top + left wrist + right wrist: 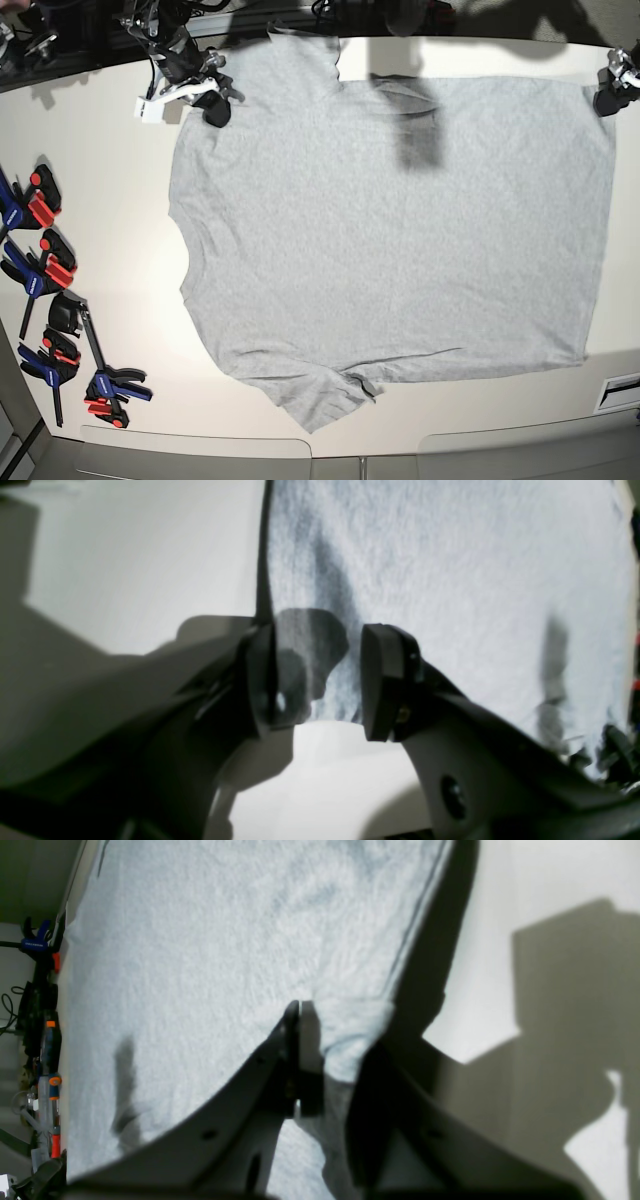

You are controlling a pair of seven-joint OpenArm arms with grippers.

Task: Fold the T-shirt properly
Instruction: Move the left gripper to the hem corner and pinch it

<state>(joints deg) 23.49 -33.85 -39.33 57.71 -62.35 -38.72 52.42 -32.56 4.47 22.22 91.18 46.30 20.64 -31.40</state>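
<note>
The light grey T-shirt (400, 230) lies spread flat on the white table (110, 200), plain side up, with one sleeve at the near edge and one at the far edge. At its far-left corner my right gripper (213, 103) is shut, pinching a puckered bit of the shirt's edge (345, 1050) between its fingers (292, 1040). My left gripper (606, 97) is at the far-right hem corner. In the left wrist view the left gripper (320, 680) stands open, its two black pads apart with the T-shirt's edge (320, 645) lying between them.
Several blue and black clamps with red handles (45, 280) lie along the table's left side, and some (45, 1040) show in the right wrist view. Dark gear lines the far edge (160, 30). A slot (620, 392) sits at the near right.
</note>
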